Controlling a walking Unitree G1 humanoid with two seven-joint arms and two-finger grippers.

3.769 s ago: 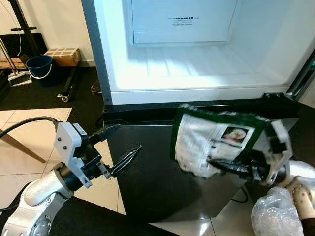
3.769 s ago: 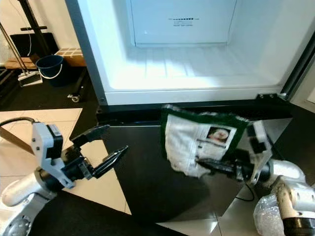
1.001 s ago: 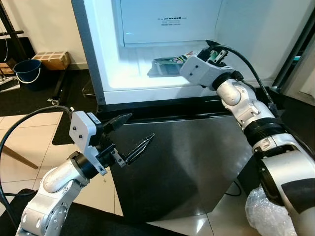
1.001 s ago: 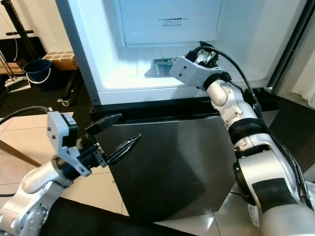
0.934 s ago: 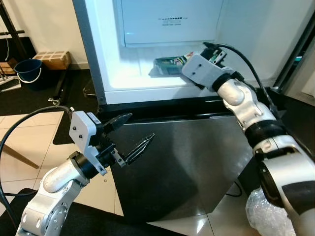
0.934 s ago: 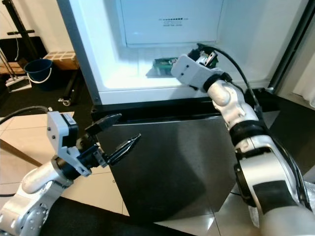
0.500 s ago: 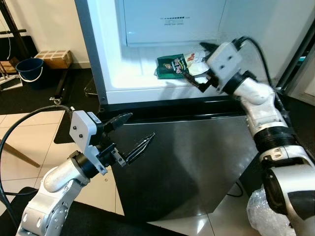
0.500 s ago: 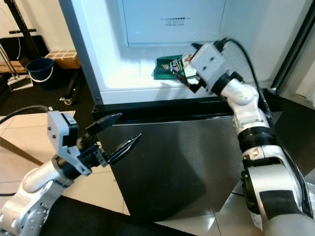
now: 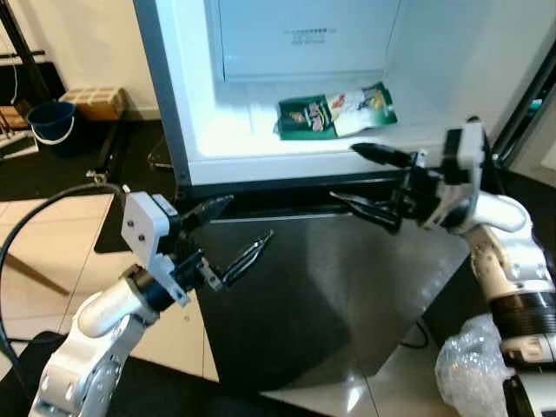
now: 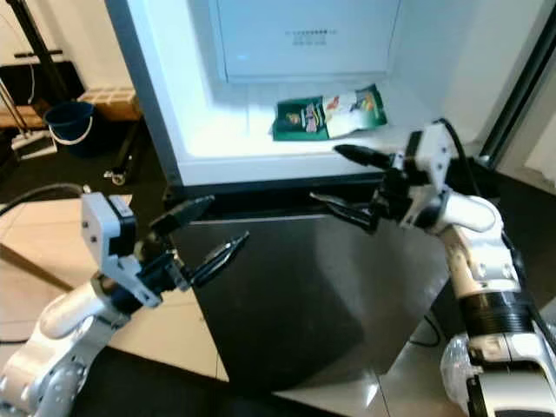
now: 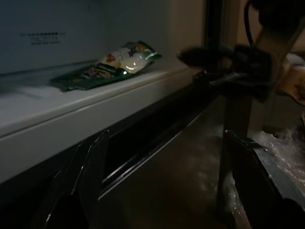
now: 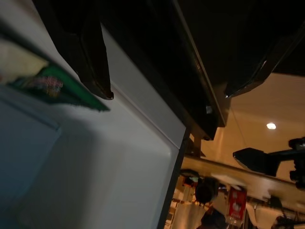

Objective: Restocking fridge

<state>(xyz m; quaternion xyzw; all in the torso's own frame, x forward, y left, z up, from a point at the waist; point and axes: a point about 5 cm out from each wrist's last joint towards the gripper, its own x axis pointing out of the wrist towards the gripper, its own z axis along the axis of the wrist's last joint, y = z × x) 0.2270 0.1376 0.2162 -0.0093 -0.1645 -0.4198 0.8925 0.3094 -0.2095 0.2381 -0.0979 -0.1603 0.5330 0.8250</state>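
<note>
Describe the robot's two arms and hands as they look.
Both arms are silver metal with black joint bands. Each ends in a white boxy wrist block and a hand of two long, tapered black fingers: left hand, right hand. A thick black cable loops to the left arm; another curves behind the right wrist.

Arms: we see two silver, jointed arms, with a black ribbed band on the right forearm.
Wrists: each carries a white, boxy camera housing.
Fingers (image 9: 236,261): long, black, tapering to points.
Cable (image 9: 35,217): black, looping to our left wrist; another runs along the right.
</note>
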